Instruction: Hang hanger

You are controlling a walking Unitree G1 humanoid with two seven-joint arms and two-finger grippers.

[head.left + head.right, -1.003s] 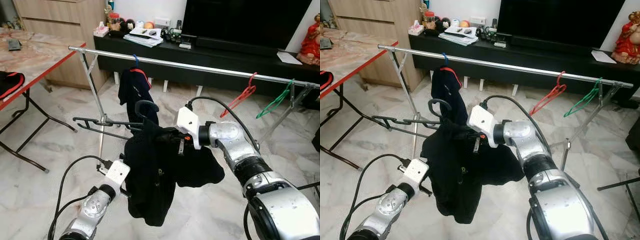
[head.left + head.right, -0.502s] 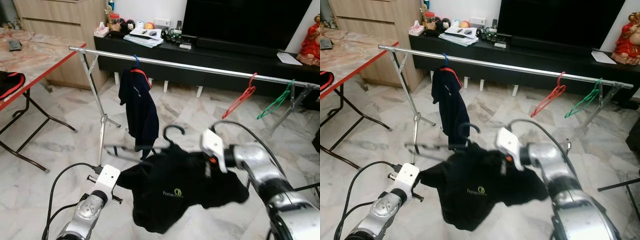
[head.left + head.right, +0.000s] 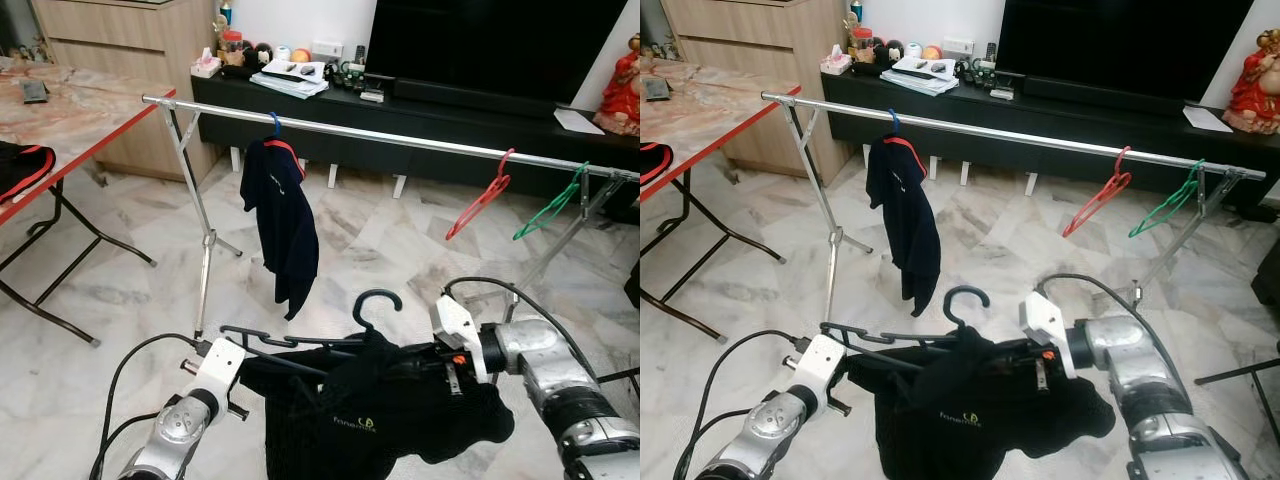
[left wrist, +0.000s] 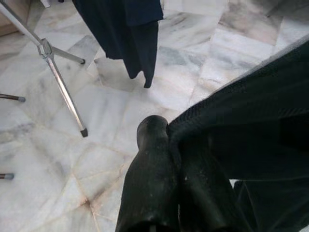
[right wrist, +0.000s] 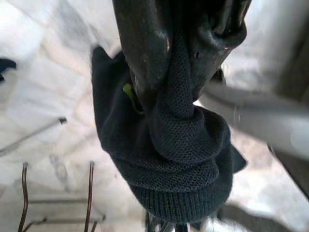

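A black hanger (image 3: 376,299) carries a black shirt (image 3: 385,420) with a small green logo, held low over the floor between my two arms. My right gripper (image 3: 412,362) is shut on the shirt's knit collar (image 5: 181,140) just under the hanger's hook. My left gripper (image 4: 176,159) is shut on the shirt's left edge, with cloth pinched between its fingers. The hanger's bare left arm sticks out past the cloth. The silver clothes rail (image 3: 400,135) runs across well above and beyond the hook.
On the rail hang a navy shirt (image 3: 283,215) on a blue hanger, a red hanger (image 3: 480,200) and a green hanger (image 3: 550,205). The rack's leg (image 3: 205,250) stands at left. A red-edged folding table (image 3: 70,115) is further left, a black TV console (image 3: 1060,100) behind.
The shirt and hanger have come down a little. My right arm swung down and to the right, and the cloth now spreads between both grippers.
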